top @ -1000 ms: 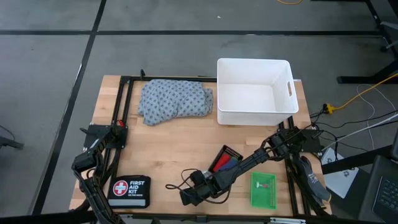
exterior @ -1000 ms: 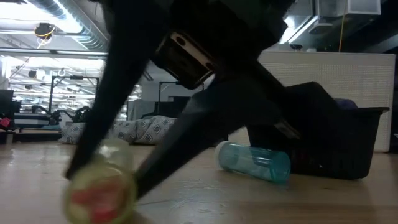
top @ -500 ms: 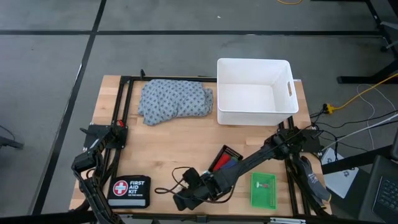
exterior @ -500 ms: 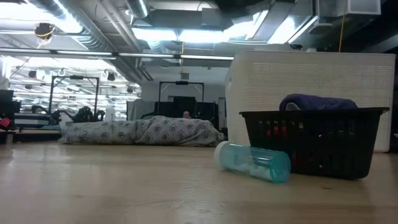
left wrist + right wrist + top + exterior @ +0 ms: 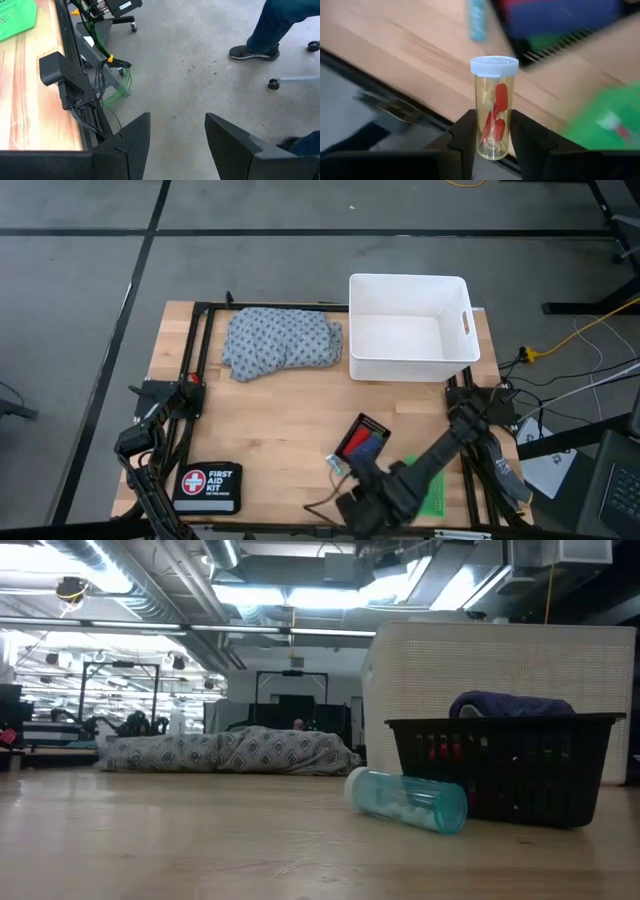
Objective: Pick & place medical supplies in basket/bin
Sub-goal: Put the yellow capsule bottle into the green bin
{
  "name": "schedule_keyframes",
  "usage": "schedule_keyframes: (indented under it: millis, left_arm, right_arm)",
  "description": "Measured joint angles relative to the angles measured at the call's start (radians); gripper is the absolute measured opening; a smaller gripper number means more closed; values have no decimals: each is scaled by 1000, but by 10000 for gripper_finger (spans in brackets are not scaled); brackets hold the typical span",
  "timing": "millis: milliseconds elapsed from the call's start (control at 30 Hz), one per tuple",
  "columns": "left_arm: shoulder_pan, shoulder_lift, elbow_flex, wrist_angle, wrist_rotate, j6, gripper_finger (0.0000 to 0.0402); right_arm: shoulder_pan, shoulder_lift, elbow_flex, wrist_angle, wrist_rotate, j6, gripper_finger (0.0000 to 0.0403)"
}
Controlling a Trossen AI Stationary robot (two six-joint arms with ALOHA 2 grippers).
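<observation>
Carrying a pill vial (image 5: 493,106) w/ red capsules: right gripper (image 5: 491,134) is clamped narrow on its lower half, white cap up, at the table's front edge near the green tray (image 5: 432,498) and black mesh tray (image 5: 362,438). Transport step, by the look of it; next move likely needs swinging over a tray and lowering before release. A teal vial (image 5: 405,800) lies beside the mesh tray. Left gripper (image 5: 177,137) waits off the table's front edge, fingers apart, holding nothing.
</observation>
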Motion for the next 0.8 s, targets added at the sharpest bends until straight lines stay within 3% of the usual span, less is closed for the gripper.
schedule_keyframes:
  millis: [200,533,800]
  left_arm:
    - [3,0,0,27,-5,23,184]
    - [5,0,0,69,-8,52,184]
    - [5,0,0,71,-8,52,184]
  right_arm:
    - [80,-3,-5,-9,-40,70,112]
    - [154,-2,-162,-12,-140,166,112]
    - [184,-67,-264,-7,75,200,103]
